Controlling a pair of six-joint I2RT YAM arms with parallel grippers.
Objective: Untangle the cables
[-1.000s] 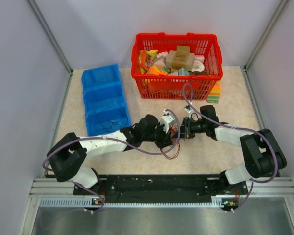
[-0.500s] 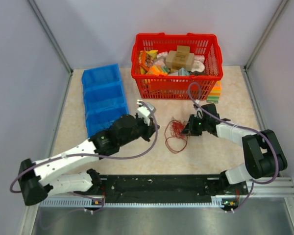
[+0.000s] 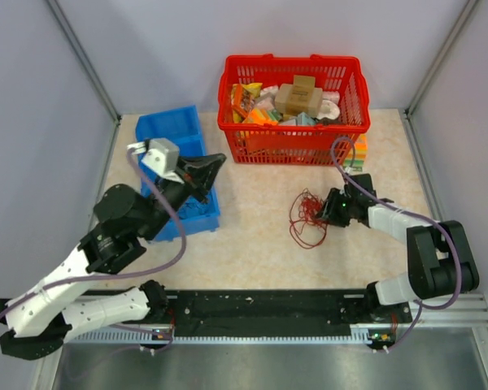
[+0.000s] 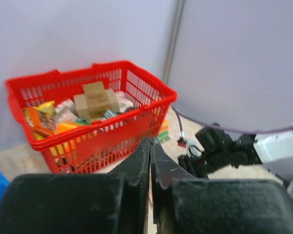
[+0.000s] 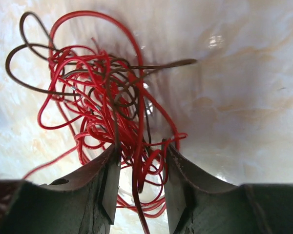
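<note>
The cables (image 5: 100,92) are a loose tangle of thin red and dark-red wires lying on the pale tabletop, right of the middle in the top view (image 3: 307,218). My right gripper (image 5: 140,152) is low at the bundle's right side (image 3: 326,213). Its jaws stand open, and several red strands run loosely between the fingers (image 5: 110,180). My left gripper (image 3: 218,162) is raised over the blue bins, far to the left of the bundle. It is shut (image 4: 150,142), and I see nothing held in it.
A red basket (image 3: 293,126) full of packets and boxes stands at the back, also seen in the left wrist view (image 4: 95,129). Blue bins (image 3: 167,130) sit at the left. A small coloured stack (image 3: 358,153) lies by the basket's right corner.
My left arm has swung up and left, over the blue bins. My right gripper has opened and shifted slightly right, and the bundle now lies on the table.
</note>
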